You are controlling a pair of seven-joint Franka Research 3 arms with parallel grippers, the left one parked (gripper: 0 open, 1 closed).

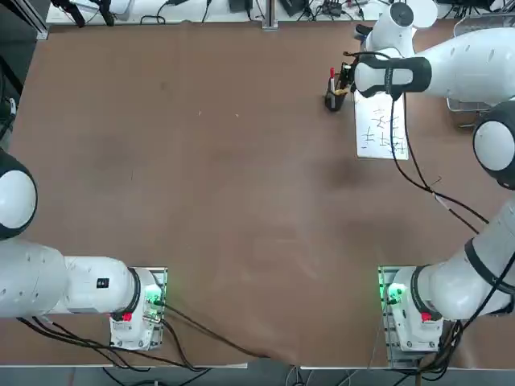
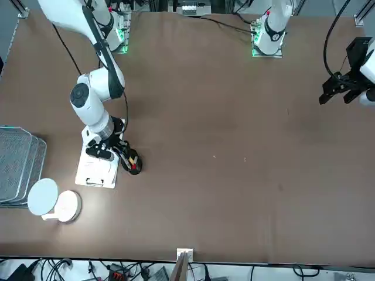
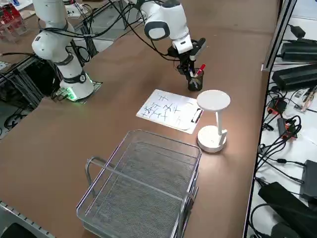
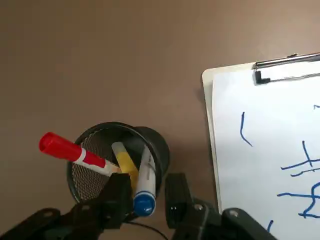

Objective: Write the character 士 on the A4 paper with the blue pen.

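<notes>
The blue pen is standing in a round black mesh cup at the lower left of the wrist picture, its bottom part hiding inside. A red-topped pen and a yellow pen are sharing the cup. The right tool is sitting open around the blue cap, fingers apart. The A4 paper is lying flat on the brown table, running off the right edge.

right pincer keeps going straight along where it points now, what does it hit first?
Most likely the blue pen: its blue cap sits between the right pincer fingers, standing in the black mesh pen cup beside the red-topped pen. Depth is unclear; the cup rim could come first.
</notes>
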